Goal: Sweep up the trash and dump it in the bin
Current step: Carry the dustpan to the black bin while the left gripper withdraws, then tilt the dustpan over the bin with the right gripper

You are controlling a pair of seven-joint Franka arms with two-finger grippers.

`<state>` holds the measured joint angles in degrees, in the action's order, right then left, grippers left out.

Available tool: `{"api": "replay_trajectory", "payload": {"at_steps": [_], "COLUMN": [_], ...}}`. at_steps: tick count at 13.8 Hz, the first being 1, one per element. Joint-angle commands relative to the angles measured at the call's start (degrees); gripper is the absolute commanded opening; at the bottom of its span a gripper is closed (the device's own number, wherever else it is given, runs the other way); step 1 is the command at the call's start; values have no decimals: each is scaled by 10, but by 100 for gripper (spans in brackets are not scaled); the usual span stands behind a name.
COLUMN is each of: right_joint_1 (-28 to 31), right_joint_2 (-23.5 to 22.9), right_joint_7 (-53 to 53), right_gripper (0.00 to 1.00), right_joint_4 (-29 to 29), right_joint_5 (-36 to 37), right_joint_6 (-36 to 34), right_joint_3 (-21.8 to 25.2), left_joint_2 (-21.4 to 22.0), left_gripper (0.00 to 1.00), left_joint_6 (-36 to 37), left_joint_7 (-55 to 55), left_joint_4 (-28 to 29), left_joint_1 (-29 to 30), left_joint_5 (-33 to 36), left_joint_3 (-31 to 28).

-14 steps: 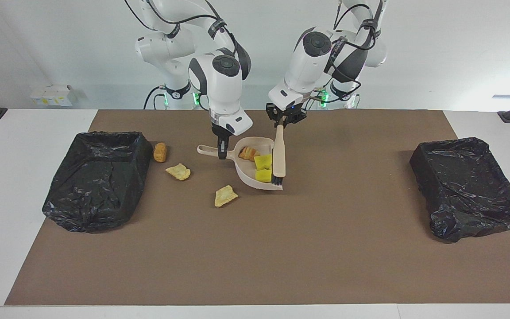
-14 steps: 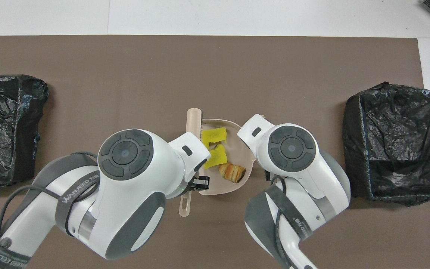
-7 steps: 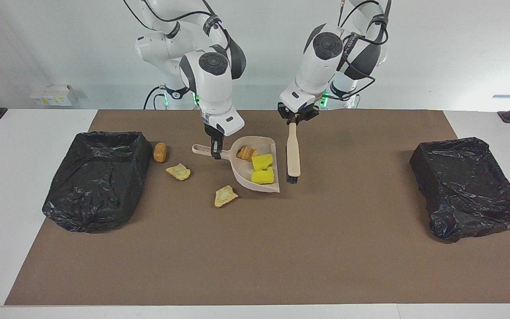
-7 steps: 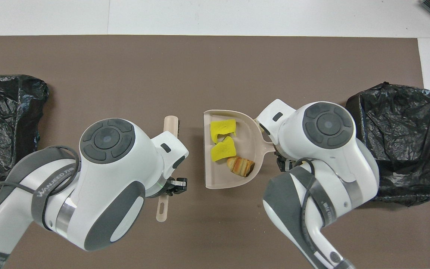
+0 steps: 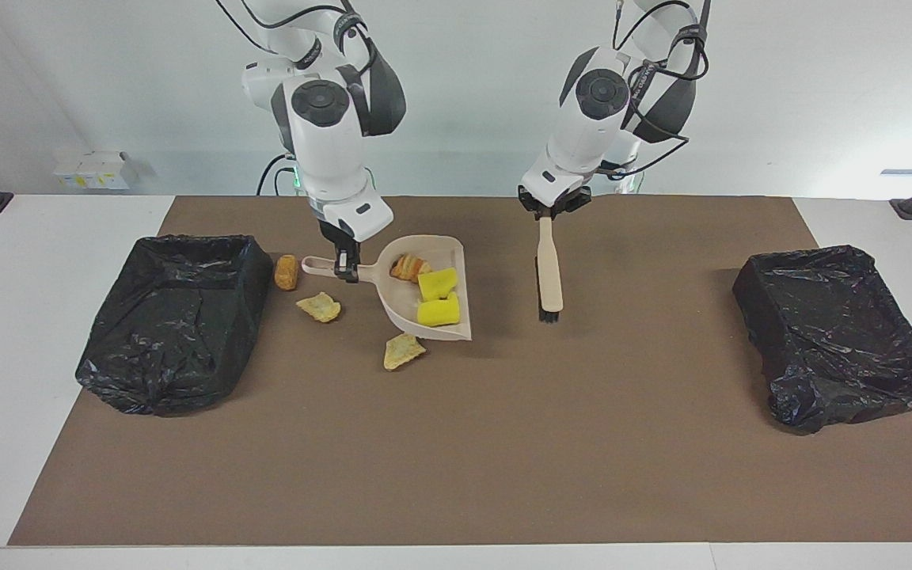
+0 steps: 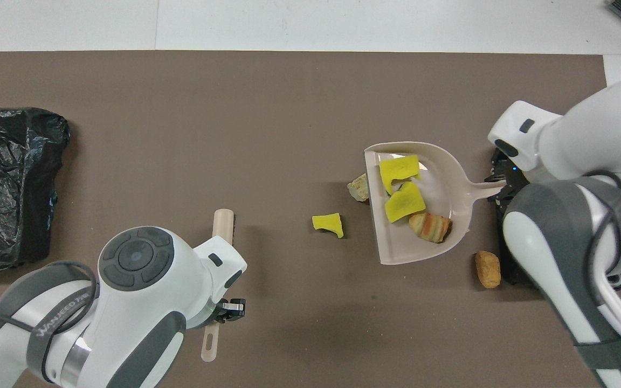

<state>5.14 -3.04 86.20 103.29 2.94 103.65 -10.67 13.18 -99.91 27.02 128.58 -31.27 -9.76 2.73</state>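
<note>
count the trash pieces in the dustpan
3. One yellow foam piece and a second yellow foam piece lie by the dustpan's open edge; the striped pastry piece sits nearer its handle. None looks hidden.

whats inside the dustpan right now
The dustpan holds two yellow foam pieces and an orange-striped pastry piece. Anything lying under those pieces is covered and cannot be seen.

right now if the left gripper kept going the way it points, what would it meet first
The brown mat: the left gripper points down, shut on the brush, whose bristles would likely touch it first; nothing else lies under it.
</note>
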Motion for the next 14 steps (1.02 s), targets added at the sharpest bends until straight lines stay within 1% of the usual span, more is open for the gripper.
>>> {"api": "replay_trajectory", "payload": {"at_steps": [1, 4, 7, 9, 11, 13, 14], "right_joint_1": [69, 123, 129, 130, 127, 117, 115], "right_joint_2": [10, 10, 10, 10, 21, 36, 41], "right_joint_7": [66, 106, 114, 111, 89, 29, 3], "right_gripper": [0, 0, 0, 0, 0, 0, 0], "right_joint_4": [-3, -3, -4, -4, -4, -1, 2], "right_joint_5": [-18, -17, 5, 56, 142, 237, 273], "right_joint_6": [-11, -1, 1, 6, 13, 11, 9], "right_joint_3": [0, 26, 73, 94, 93, 87, 86], "left_joint_2": [80, 79, 74, 74, 72, 69, 69], "left_gripper": [0, 0, 0, 0, 0, 0, 0], "left_joint_6": [-72, -138, -166, -193, -214, -238, -240], "left_joint_7": [38, 144, 185, 196, 196, 197, 200], "left_joint_4": [117, 167, 184, 200, 211, 228, 230], "left_joint_1": [-42, -134, -177, -193, -207, -210, -210], "left_joint_5": [10, 9, 9, 9, 7, 3, 1], "left_joint_3": [3, 3, 3, 3, 3, 3, 3]}}
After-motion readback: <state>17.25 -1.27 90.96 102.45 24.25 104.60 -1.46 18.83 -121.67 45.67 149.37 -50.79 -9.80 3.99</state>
